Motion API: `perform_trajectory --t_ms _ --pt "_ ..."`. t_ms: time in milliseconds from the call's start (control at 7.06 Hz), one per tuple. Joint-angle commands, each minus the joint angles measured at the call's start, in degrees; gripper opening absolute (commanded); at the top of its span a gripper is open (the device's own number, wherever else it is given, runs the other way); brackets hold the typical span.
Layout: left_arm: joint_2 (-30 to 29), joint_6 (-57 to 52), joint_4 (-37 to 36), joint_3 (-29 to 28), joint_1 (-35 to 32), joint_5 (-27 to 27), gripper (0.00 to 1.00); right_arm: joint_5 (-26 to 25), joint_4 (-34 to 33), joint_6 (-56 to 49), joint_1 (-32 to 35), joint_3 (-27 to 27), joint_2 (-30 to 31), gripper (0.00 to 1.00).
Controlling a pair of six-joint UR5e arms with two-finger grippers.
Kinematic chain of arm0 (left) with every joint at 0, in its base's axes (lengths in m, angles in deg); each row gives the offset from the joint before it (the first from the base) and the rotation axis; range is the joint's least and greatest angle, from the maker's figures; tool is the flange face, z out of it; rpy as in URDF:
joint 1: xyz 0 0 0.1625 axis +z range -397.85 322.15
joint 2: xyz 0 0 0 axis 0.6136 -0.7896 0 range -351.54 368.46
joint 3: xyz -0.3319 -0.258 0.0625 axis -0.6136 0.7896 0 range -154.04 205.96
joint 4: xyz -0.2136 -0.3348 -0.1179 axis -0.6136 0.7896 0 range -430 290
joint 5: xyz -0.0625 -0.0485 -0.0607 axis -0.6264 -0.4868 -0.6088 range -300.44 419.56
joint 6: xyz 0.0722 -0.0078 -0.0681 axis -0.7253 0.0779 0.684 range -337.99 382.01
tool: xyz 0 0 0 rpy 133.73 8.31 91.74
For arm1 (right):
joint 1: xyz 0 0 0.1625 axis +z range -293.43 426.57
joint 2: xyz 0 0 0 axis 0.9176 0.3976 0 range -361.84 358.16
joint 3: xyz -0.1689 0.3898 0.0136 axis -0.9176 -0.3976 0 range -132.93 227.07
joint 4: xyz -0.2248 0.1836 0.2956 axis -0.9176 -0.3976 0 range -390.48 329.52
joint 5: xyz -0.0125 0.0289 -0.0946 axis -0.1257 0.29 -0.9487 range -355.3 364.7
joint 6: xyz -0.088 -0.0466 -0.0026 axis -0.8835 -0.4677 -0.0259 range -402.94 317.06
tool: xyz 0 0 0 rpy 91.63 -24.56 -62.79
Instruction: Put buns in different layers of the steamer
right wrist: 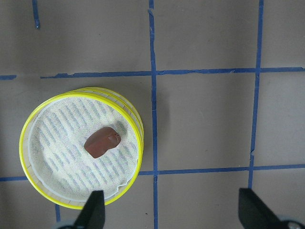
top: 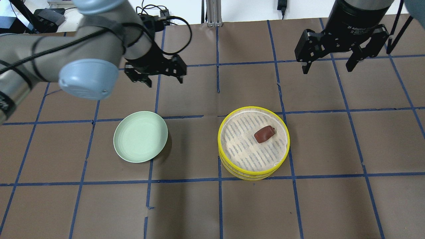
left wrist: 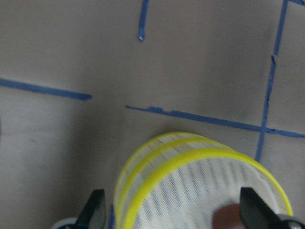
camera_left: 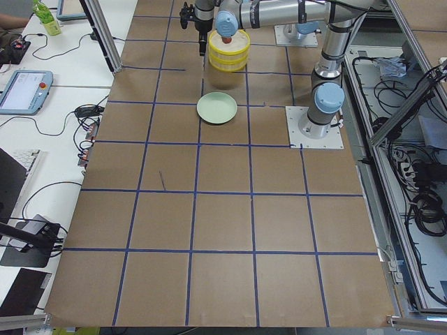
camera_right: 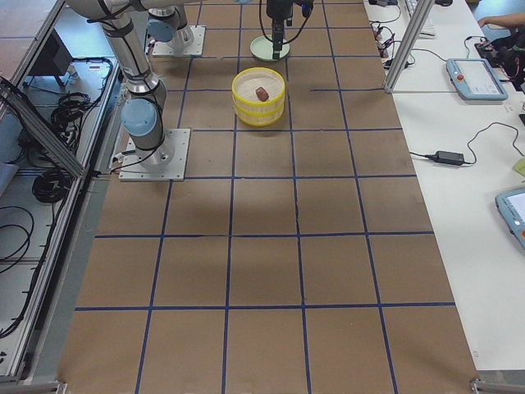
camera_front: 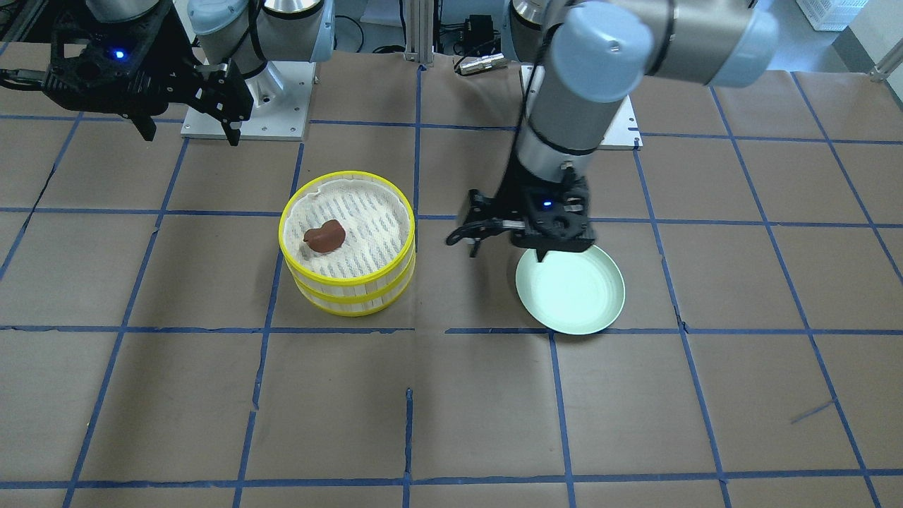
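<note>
The steamer [top: 253, 171] stands as two stacked layers with yellow rims; it also shows in the front view [camera_front: 346, 286]. The dark reddish-brown bun [top: 264, 134] lies on the white liner of the top layer, as in the right wrist view [right wrist: 102, 141]. The white bun is hidden. My left gripper [top: 164, 79] is open and empty, above the table just beyond the plate and left of the steamer. My right gripper [top: 327, 69] is open and empty, raised beyond and to the right of the steamer.
A pale green plate [top: 140, 136] lies empty left of the steamer. The table is brown with blue tape grid lines. The arm bases and mounting plates [camera_front: 247, 113] stand at the robot's edge of the table.
</note>
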Motion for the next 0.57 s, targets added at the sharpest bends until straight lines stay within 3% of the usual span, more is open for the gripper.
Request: perform_trajectory --t_ms 0,142,425 --pt "6.0 -6.3 14.4 -4.2 11.4 0.4 1.0 0.0 -0.1 -0.1 0.0 0.0 0.0 1.0" --pt "7.2 -6.2 22.0 -8.1 13.0 0.7 1.0 0.0 -0.1 -0.1 0.0 0.1 0.0 1.0" --pt "7.2 -5.0 23.5 -8.1 12.3 0.5 1.0 0.2 -0.2 -0.1 0.1 0.4 0.0 1.0"
